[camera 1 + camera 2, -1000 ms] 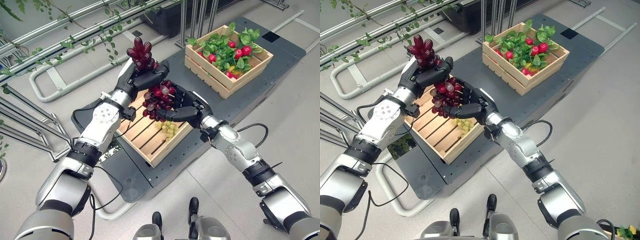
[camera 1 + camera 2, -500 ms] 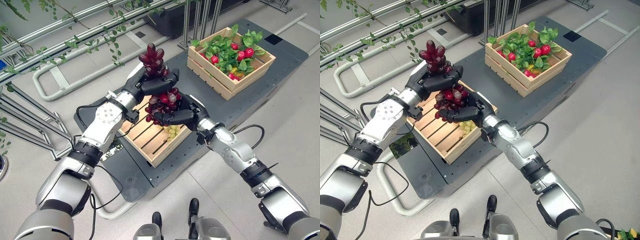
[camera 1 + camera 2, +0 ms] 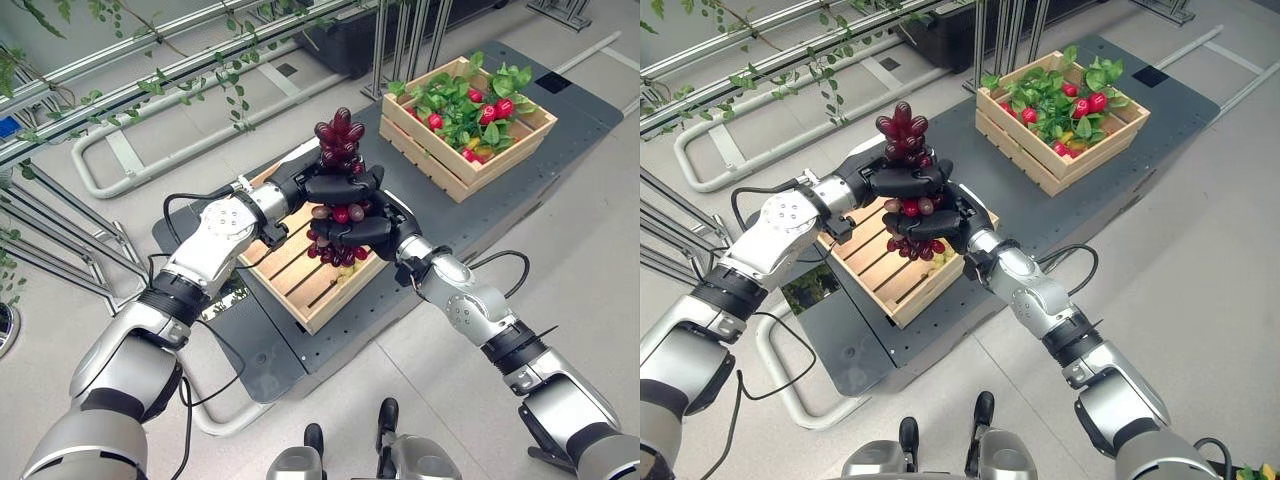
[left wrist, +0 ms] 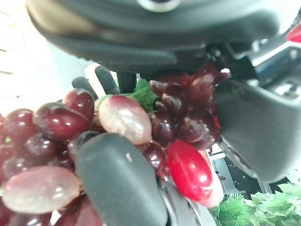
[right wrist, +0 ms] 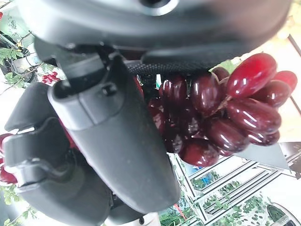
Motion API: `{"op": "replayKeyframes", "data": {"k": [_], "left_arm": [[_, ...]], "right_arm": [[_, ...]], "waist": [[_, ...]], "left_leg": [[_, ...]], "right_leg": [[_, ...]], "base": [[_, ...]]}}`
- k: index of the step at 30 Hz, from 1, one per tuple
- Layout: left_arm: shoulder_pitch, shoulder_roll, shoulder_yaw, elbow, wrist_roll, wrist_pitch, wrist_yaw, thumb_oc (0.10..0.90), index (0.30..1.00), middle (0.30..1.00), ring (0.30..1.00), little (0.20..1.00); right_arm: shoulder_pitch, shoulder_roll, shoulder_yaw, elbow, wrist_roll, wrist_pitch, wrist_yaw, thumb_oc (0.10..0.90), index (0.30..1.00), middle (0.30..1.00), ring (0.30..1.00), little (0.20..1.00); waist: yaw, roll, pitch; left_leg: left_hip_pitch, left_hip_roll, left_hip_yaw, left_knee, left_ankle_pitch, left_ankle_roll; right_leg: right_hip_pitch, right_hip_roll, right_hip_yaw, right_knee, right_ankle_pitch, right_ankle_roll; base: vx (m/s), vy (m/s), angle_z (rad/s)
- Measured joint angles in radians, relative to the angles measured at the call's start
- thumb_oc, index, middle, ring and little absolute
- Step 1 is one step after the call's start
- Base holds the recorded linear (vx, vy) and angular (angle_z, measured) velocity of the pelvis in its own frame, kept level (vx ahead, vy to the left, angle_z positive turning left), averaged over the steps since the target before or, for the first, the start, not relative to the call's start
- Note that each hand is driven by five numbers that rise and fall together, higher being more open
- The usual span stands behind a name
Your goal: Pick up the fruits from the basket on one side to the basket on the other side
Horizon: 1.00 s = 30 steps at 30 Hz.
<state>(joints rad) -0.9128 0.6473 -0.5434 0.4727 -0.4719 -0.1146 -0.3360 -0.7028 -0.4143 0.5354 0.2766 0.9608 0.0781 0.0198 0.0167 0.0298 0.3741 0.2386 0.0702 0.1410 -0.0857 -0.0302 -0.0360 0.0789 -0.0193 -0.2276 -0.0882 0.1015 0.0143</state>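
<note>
A bunch of dark red grapes (image 3: 338, 140) hangs above the near wooden crate (image 3: 290, 275). My left hand (image 3: 330, 184) is shut on the bunch's upper part, with grapes sticking out above its fingers. Just below it my right hand (image 3: 368, 230) is open around the lower part of the same bunch (image 3: 340, 250). Both wrist views show red grapes (image 4: 127, 117) (image 5: 221, 117). Green grapes (image 3: 943, 259) peek out in the crate under the bunch. The far crate (image 3: 470, 150) holds red fruits (image 3: 494, 108) among green leaves.
Both crates stand on a dark perforated platform (image 3: 450, 225). Metal rails with a leafy vine (image 3: 150, 85) run along the back left. A white tube frame (image 3: 150, 160) lies on the floor behind the near crate. Grey floor (image 3: 590, 200) lies to the right.
Both hands have moved to the right with the grape bunch. The camera has shifted slightly as well.
</note>
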Motion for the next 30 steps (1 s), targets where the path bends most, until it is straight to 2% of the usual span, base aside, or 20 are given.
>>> {"op": "replayKeyframes", "data": {"k": [7, 15, 16, 17, 18, 19, 20, 30], "left_arm": [[0.000, -0.010, -0.008, -0.035, -0.003, 0.000, 0.022, 0.400, 0.300, 0.300, 0.300, 0.300], [0.000, -0.027, -0.008, -0.056, -0.014, -0.001, 0.068, 0.400, 0.300, 0.300, 0.300, 0.300], [0.000, -0.027, -0.009, -0.058, -0.014, -0.001, 0.071, 0.436, 0.354, 0.354, 0.354, 0.354], [0.000, -0.030, -0.009, -0.064, -0.014, -0.001, 0.079, 0.436, 0.354, 0.354, 0.354, 0.354], [0.000, -0.039, -0.010, -0.074, -0.014, -0.001, 0.096, 0.535, 0.502, 0.502, 0.502, 0.502], [0.000, -0.046, -0.010, -0.078, -0.014, -0.001, 0.110, 0.598, 0.596, 0.596, 0.596, 0.596], [0.000, -0.049, -0.010, -0.084, -0.014, -0.001, 0.122, 0.800, 0.900, 0.900, 0.900, 0.900], [0.008, -0.095, -0.008, -0.102, -0.014, -0.023, 0.219, 0.800, 0.900, 0.900, 0.900, 0.900]], "right_arm": [[0.000, 0.005, -0.014, 0.025, 0.001, -0.017, -0.043, 0.400, 0.300, 0.300, 0.300, 0.300], [0.000, 0.015, -0.018, 0.036, 0.032, -0.038, -0.043, 0.400, 0.300, 0.300, 0.300, 0.300], [0.000, 0.015, -0.020, 0.036, 0.032, -0.038, -0.043, 0.400, 0.300, 0.300, 0.300, 0.300], [0.000, 0.015, -0.024, 0.036, 0.034, -0.039, -0.045, 0.400, 0.300, 0.300, 0.300, 0.300], [0.000, 0.015, -0.034, 0.036, 0.037, -0.041, -0.053, 0.400, 0.300, 0.300, 0.300, 0.300], [0.000, 0.016, -0.043, 0.036, 0.037, -0.041, -0.053, 0.400, 0.300, 0.300, 0.300, 0.300], [-0.002, 0.017, -0.049, 0.036, 0.037, -0.042, -0.053, 0.400, 0.300, 0.300, 0.300, 0.300], [-0.002, 0.028, -0.080, 0.036, 0.040, -0.055, -0.053, 0.400, 0.300, 0.300, 0.300, 0.300]], "waist": [[0.003, 0.000, 0.000], [0.002, 0.000, 0.000], [0.002, 0.000, 0.000], [0.002, 0.000, 0.000], [0.004, 0.000, 0.000], [0.006, 0.000, 0.000], [0.007, -0.001, 0.000], [0.011, -0.001, -0.001]], "left_leg": [[0.000, 0.000, -0.001, 0.000, 0.000, 0.000], [0.000, 0.000, -0.001, 0.000, 0.000, 0.000], [0.000, 0.000, -0.001, 0.000, 0.000, 0.000], [0.000, 0.000, -0.001, 0.000, 0.000, 0.000], [0.000, 0.000, -0.001, 0.000, 0.000, 0.000], [0.000, 0.000, -0.001, 0.000, 0.000, 0.000], [0.000, 0.000, -0.001, 0.000, 0.000, 0.000], [0.000, 0.000, -0.001, 0.000, 0.000, 0.000]], "right_leg": [[0.000, -0.001, 0.000, 0.000, 0.000, 0.000], [0.000, 0.000, 0.000, 0.000, 0.000, 0.000], [0.000, 0.000, 0.000, 0.000, 0.000, 0.000], [0.000, 0.000, 0.000, 0.000, 0.000, 0.000], [0.000, 0.000, 0.000, 0.000, 0.000, 0.000], [0.000, 0.000, -0.001, 0.000, 0.000, 0.000], [0.000, 0.000, 0.000, 0.000, 0.000, 0.000], [0.000, 0.000, 0.000, 0.000, 0.000, 0.000]], "base": [[0.00, 0.000, 0.00], [0.00, 0.000, 0.00], [0.00, 0.000, 0.00], [0.00, 0.000, 0.00], [0.00, 0.000, 0.00], [0.00, 0.000, 0.00], [0.00, 0.000, 0.00], [0.00, 0.000, 0.00]]}}
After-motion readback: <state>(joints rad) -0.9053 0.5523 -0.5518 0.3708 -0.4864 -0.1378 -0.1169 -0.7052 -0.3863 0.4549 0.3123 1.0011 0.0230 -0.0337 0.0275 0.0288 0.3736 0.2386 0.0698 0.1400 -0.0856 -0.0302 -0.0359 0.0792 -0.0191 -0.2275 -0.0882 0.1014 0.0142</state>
